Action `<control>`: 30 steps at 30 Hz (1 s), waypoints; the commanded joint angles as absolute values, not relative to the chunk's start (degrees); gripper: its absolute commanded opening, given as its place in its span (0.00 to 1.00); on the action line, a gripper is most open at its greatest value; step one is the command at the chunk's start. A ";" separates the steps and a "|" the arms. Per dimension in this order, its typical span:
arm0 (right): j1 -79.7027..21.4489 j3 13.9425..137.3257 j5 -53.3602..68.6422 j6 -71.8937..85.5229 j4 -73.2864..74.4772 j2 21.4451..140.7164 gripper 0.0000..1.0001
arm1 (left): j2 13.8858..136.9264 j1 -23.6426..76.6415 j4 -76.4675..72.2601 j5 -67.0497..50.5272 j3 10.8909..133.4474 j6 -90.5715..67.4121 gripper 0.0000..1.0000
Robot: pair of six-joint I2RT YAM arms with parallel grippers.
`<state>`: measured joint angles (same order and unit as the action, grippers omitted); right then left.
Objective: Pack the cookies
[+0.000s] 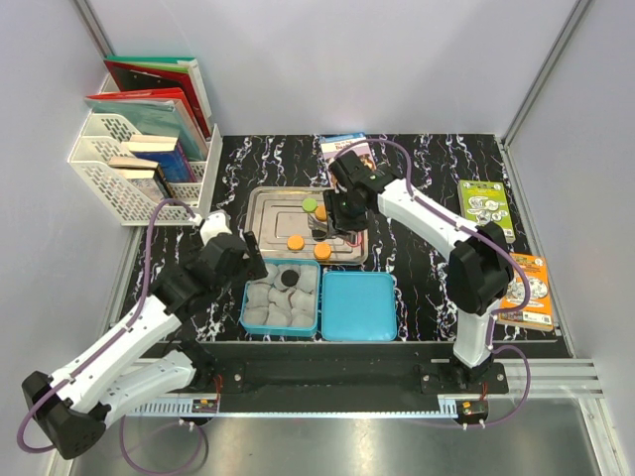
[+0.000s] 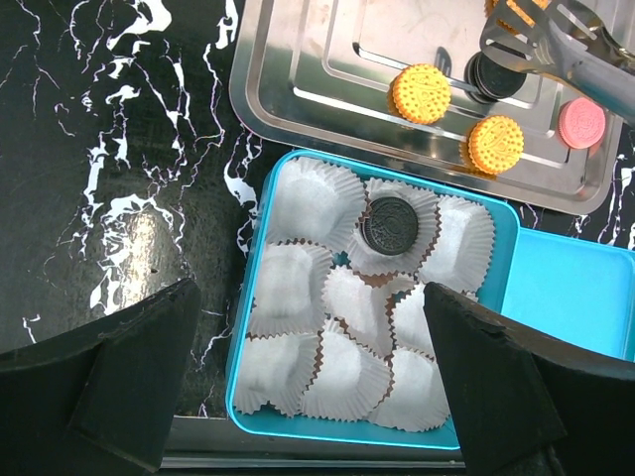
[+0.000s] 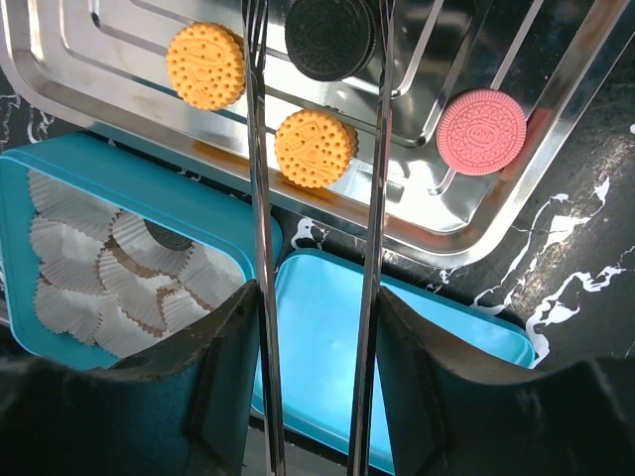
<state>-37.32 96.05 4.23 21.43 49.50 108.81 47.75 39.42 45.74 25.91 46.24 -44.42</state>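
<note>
The right gripper (image 3: 317, 305) is clamped on a pair of metal tongs (image 3: 256, 198), its fingers pressing the two arms from outside. The tongs run straight ahead of it, out over the near rim of the steel tray (image 3: 556, 89). At their far end the tips stand on either side of the black cookie (image 3: 330, 38), which lies flat on the tray floor. It sits close against the right-hand arm with a slim gap on the other side, so I cannot tell whether it is pinched or only straddled.

The coming move turns on this: the cookie lies dead ahead on the tongs' long axis, between the tips, and being round it offers no preferred side. An orange cookie (image 3: 316, 148) lies nearer, beneath the span of the arms. A second orange cookie (image 3: 205, 65) is off to the left and the pink cookie (image 3: 481, 132) to the right.

The blue box (image 3: 149, 183) of paper cups (image 3: 69, 248) lies back toward the gripper and to the left, just across the tray rim, beside the blue lid (image 1: 357, 305). One boxed cookie (image 2: 389, 223) already sits in a cup. The left gripper (image 2: 313, 327) hangs over that box with jaws spread wide, holding nothing. The right arm is plainly the nearer to the tray, and the carry looks like a draw back and leftward
</note>
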 commanded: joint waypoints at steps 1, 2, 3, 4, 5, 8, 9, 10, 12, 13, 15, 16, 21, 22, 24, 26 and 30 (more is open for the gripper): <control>-37.18 93.43 5.54 21.62 47.29 108.54 0.54 | 47.81 39.20 43.15 25.66 45.79 -43.59 0.99; -37.18 92.38 5.28 21.71 47.11 108.63 0.54 | 47.81 39.29 43.07 25.58 45.70 -43.59 0.99; -37.09 91.94 5.19 21.88 46.94 108.63 0.53 | 47.90 39.20 43.07 25.49 45.70 -43.59 0.99; -37.18 91.06 4.92 21.88 46.59 108.63 0.54 | 47.99 39.20 42.98 25.49 45.62 -43.59 0.99; -37.18 90.71 4.83 21.88 46.58 108.63 0.53 | 47.99 39.20 42.98 25.40 45.62 -43.51 0.99; -37.18 89.39 5.36 22.06 46.14 108.37 0.47 | 48.34 39.29 42.89 25.23 45.79 -43.50 0.99; -37.09 89.12 5.36 22.15 46.14 108.20 0.45 | 48.34 39.29 42.89 25.22 45.79 -43.42 0.99; -37.18 88.60 5.54 22.24 45.97 107.67 0.44 | 48.43 39.20 42.89 25.22 45.79 -43.42 0.99; -37.18 88.16 5.45 22.41 45.97 107.05 0.43 | 48.34 39.29 42.89 25.22 45.70 -43.42 0.99; -37.18 87.89 5.71 22.50 45.97 106.53 0.41 | 48.34 39.20 42.80 25.22 45.79 -43.59 0.99; -37.18 87.63 5.80 22.59 46.05 106.00 0.41 | 48.34 39.29 42.80 25.14 45.70 -43.68 0.99; -37.09 87.54 5.80 22.59 46.14 105.47 0.41 | 48.43 39.20 42.80 25.05 45.70 -43.68 0.99; -37.18 87.71 6.41 23.20 46.49 104.41 0.50 | 48.52 39.29 42.54 24.61 45.62 -43.86 0.99; -37.18 88.06 6.59 23.20 47.02 104.24 0.52 | 48.52 39.29 42.54 24.61 45.62 -43.94 0.99; -37.18 88.15 6.85 23.29 47.37 104.06 0.54 | 48.43 39.20 42.54 24.52 45.53 -44.03 0.99; -37.18 88.07 6.86 23.29 47.55 103.80 0.55 | 48.43 39.20 42.36 24.43 45.44 -44.03 0.99; -37.26 87.28 7.21 23.12 47.99 103.71 0.55 | 48.60 39.20 42.01 24.08 45.35 -44.12 0.99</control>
